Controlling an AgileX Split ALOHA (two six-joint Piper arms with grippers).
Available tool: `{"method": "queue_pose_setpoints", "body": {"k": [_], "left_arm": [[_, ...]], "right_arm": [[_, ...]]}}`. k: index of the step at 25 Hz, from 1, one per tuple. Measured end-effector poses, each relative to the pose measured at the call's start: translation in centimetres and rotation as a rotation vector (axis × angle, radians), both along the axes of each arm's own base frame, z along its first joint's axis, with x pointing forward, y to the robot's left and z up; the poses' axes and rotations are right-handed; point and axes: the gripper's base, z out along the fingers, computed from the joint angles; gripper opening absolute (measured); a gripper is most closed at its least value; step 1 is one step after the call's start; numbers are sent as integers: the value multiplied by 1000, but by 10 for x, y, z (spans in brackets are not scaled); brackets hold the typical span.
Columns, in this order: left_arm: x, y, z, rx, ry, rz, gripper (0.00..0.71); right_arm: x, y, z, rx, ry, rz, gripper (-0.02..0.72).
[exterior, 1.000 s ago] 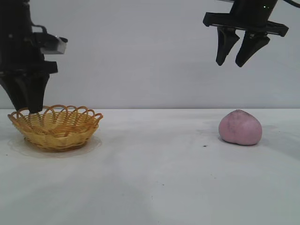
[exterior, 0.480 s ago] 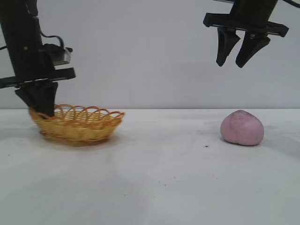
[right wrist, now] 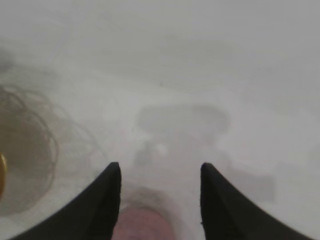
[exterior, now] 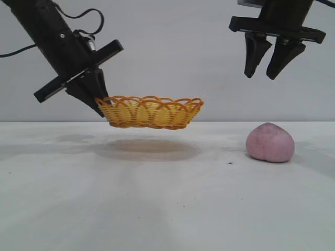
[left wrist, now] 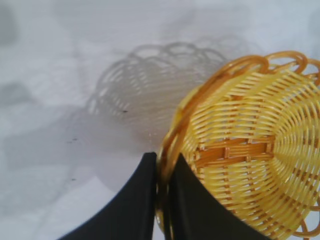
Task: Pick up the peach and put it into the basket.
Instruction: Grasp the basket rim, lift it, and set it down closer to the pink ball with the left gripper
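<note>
Basket point(exterior: 150, 112) hangs clear of the table point(exterior: 167, 198), pinched at its rim by my left gripper point(exterior: 99, 107); open gap beneath it. Peach point(exterior: 269, 142) at 3 o'clock of the basket, well apart, bare table between. My right gripper point(exterior: 268, 68) at the peach's 12 o'clock, fingers spread, nothing between them.

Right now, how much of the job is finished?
Only a start. The left pincer grips the basket by its rim and holds it clear above the table. The peach sits untouched on the table, with the right pincer open high above it. Grabbing the peach and dropping it in remain.
</note>
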Motion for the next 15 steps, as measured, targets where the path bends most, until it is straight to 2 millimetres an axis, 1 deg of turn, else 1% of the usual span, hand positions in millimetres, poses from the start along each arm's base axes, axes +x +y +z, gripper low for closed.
{"method": "queue_pose_setpoints", "body": {"k": [5,8,9,13,14,15], "left_arm": [[-36,-7,-26,-79,65,63,0],[-49,-6,-36,-103,84,120,0],[-52,-5,-39,-95,82,118,0],[-54,-4,-38,-92,72,121,0],[-55,-3,-39,-90,72,123,52],[-55,-3,-39,-88,70,122,52]], "right_arm": [[0,0,0,-6,1,12,349],[0,0,0,-7,0,14,349],[0,0,0,-7,0,14,349],[0,0,0,-9,-1,20,349],[0,0,0,-9,-1,20,349],[0,0,0,-10,-1,20,349]]}}
